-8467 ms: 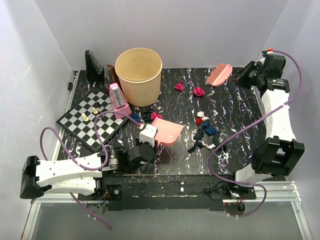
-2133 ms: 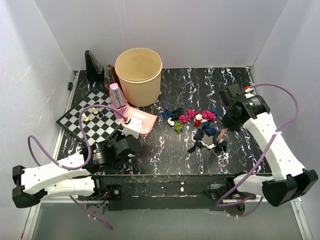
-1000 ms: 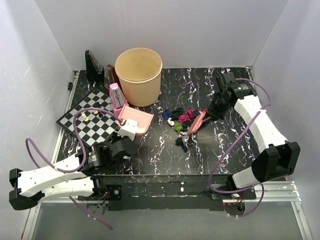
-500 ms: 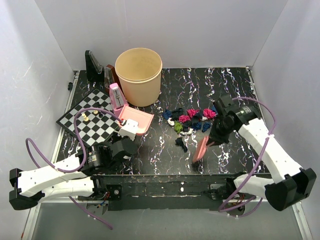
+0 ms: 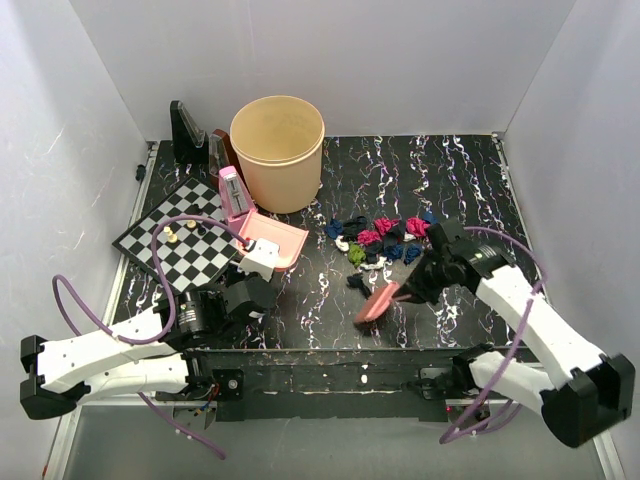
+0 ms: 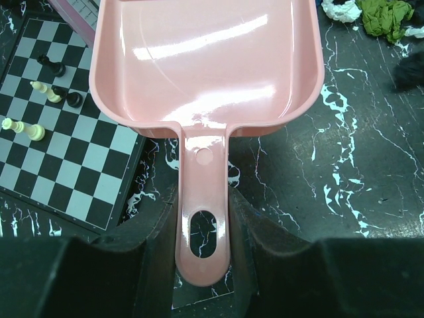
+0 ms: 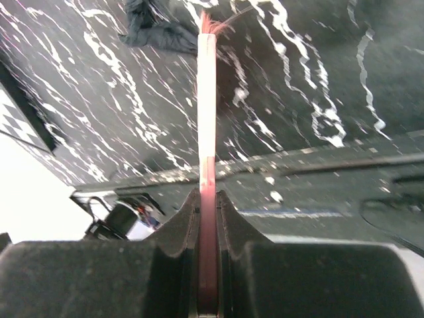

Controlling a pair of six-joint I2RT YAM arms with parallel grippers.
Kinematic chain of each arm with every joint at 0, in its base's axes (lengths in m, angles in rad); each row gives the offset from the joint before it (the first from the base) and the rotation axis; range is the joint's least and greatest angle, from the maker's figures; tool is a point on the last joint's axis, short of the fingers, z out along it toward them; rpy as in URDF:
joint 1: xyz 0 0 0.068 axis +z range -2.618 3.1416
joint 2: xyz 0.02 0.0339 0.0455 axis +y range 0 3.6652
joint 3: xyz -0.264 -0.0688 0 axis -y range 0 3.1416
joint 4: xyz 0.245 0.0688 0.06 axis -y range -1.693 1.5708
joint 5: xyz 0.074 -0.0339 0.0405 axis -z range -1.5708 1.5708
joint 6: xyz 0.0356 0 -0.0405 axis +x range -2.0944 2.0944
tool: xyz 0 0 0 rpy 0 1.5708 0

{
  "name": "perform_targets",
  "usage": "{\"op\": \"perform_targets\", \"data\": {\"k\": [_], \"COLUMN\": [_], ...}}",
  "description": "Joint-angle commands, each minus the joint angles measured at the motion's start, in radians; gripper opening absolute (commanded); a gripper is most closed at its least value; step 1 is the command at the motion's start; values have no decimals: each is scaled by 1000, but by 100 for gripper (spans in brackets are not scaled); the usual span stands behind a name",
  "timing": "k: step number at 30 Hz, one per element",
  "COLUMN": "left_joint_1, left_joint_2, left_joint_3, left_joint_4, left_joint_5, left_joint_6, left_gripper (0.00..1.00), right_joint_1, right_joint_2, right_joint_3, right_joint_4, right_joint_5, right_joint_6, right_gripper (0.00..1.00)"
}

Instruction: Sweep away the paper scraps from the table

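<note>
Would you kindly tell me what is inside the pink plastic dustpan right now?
Nothing: the pink plastic dustpan shows only a bare, glossy floor. Its front lip is cut off in the left wrist view.

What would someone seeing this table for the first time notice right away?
A colourful heap of paper scraps lies midway across the table, right of the pink dustpan the left gripper holds by its handle. The right gripper clamps a pink brush on the heap's near side. A big tan bucket stands back left.
</note>
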Motion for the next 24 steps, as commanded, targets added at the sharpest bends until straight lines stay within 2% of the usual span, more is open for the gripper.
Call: {"op": "perform_targets", "data": {"k": [1, 6, 10, 15, 20, 24], "left_joint_1": [6, 7, 6, 7, 6, 4], "left_joint_2": [1, 1, 4, 35, 118, 167], "left_joint_3": [0, 1, 0, 0, 21, 29], "left_joint_4": [25, 25, 32, 67, 71, 114], "left_joint_5": [-11, -11, -1, 75, 178, 270], "left_joint_6": [6, 8, 14, 52, 20, -9], "left_gripper": [0, 0, 0, 0, 0, 0], "right_joint_1": [5, -24, -31, -52, -109, -135], "right_joint_2": [139, 381, 481, 393, 271, 242], "right_joint_3": [42, 220, 366, 414, 452, 530], "right_joint_4": [256, 250, 276, 227, 164, 49], "right_joint_5": [6, 6, -34, 0, -37, 118], "right_joint_6": [60, 4, -89, -190, -369, -522], "right_gripper": [1, 1, 1, 1, 1, 1]}}
